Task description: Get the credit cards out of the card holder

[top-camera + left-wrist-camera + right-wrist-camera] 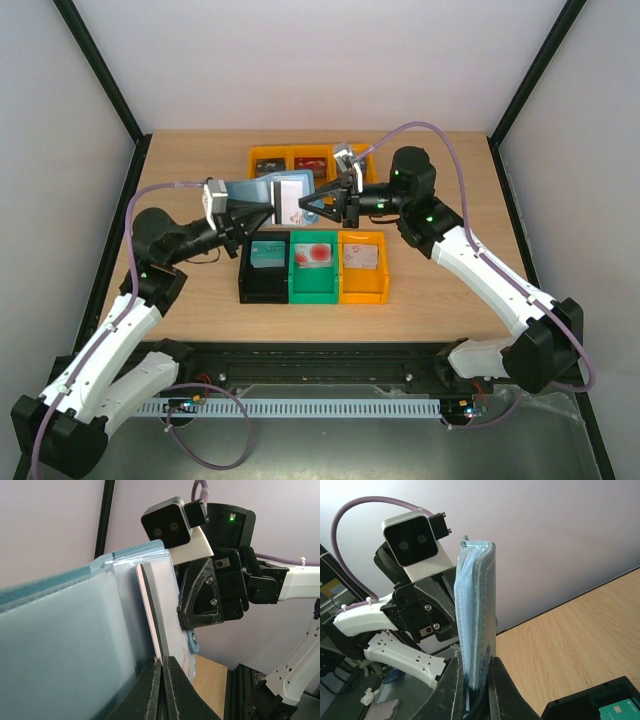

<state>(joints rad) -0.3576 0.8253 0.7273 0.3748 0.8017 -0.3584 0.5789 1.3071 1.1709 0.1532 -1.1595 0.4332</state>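
- Top view: we see the card holder [250, 190] aloft between both arms.
- Only the left wrist view shows the left gripper [161, 677] jaws pinching a credit card [152, 610] edge.
- Right wrist view: the right gripper [476, 680] jaws clamp the holder's edge.

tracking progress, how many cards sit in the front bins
3: a teal plastic card in the black plastic bin, a red-printed card in the green bin, a pale grey card in the orange bin. More may lie hidden beneath.

Left end effector [270, 212] and right end effector [306, 208] both clamped tight, raised, tips nearly meeting
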